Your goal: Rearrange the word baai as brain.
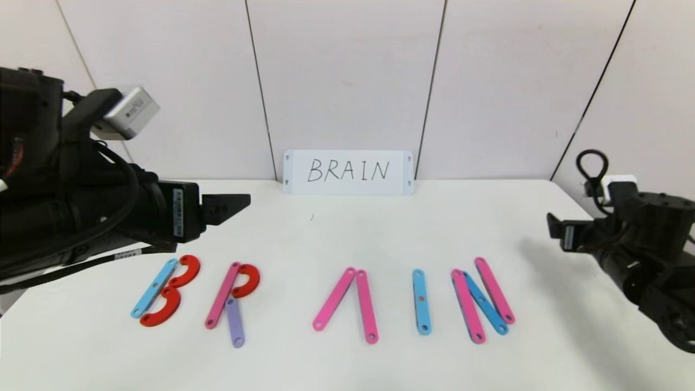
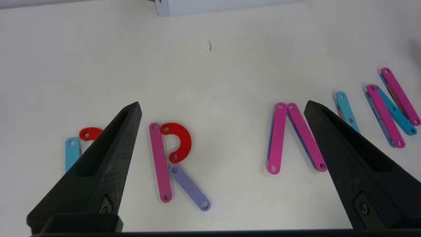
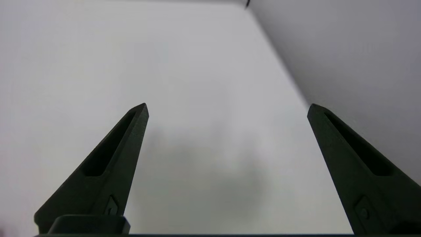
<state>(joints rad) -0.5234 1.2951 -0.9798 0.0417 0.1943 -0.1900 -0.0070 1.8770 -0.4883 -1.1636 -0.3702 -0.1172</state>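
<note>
The plastic letters lie in a row on the table, already reading BRAIN like the card. Left tool and right tool hover spread and empty, likely finished.

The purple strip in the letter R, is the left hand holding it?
No, the purple strip lies flat on the table while the left hand hovers open above it.

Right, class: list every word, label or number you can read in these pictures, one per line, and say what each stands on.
"BRAIN": handwritten in black on the white card leaning against the wall at the back of the table.
"B R A I N": laid out in plastic pieces on the table; the A has no crossbar.
Sticker on the left arm and the camera's label: too small to read.
</note>
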